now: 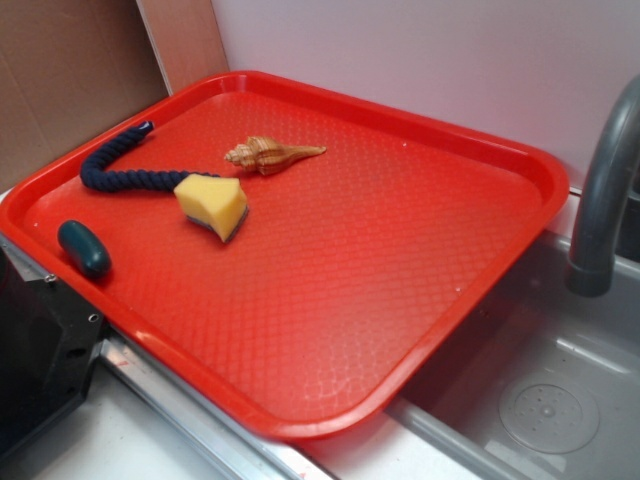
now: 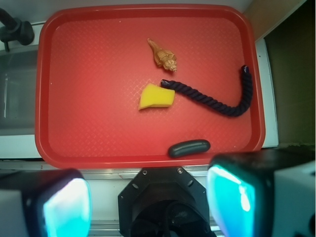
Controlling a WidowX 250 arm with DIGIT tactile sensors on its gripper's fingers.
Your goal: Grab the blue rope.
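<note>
The blue rope, a dark navy twisted cord, lies curved on the red tray, near its far left corner in the exterior view. One end of it touches the yellow sponge. My gripper is high above the tray's near edge, well away from the rope. It is open, its two cyan-lit pads wide apart with nothing between them. The exterior view does not show the fingers, only part of the robot's black base at the lower left.
A tan spiral shell lies just beyond the sponge. A small dark teal oval lump sits by the tray's left edge. A grey faucet and sink basin are to the right.
</note>
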